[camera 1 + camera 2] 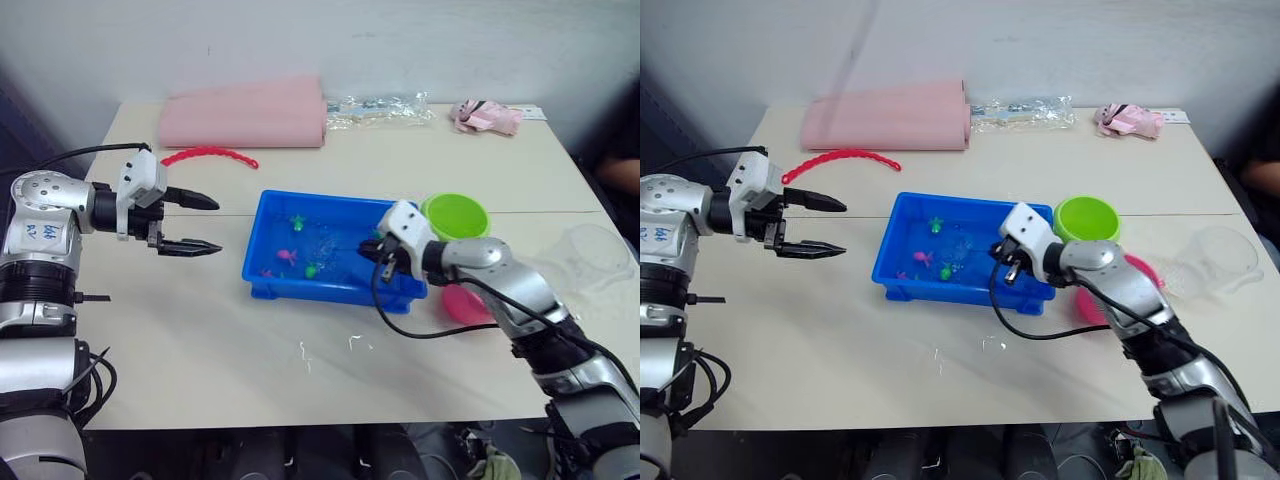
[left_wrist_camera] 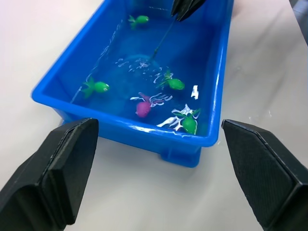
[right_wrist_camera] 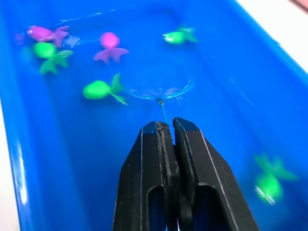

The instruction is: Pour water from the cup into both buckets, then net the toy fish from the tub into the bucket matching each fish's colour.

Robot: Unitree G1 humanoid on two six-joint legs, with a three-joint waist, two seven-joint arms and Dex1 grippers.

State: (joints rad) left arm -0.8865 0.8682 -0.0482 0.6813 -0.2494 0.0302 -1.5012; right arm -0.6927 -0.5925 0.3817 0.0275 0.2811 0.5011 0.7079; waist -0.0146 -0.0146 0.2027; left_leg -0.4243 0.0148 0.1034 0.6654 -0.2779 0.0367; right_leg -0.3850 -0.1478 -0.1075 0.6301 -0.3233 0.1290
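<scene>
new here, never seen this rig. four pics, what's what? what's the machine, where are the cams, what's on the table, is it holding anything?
It is a humanoid robot with two arms, each ending in a black two-fingered pincer. Two pictures come from its head, looking down over a table; the other two come from cameras on its wrists, looking along the fingers.

On the table sits a blue tub of water with small toy fish, such as a green one and a pink one. Beside it stand a lime green bucket and a pink bucket, with a clear cup further to the robot's right.

The right pincer is shut on the thin handle of a net dipped in the tub. The left pincer hovers open and holds nothing.
</scene>
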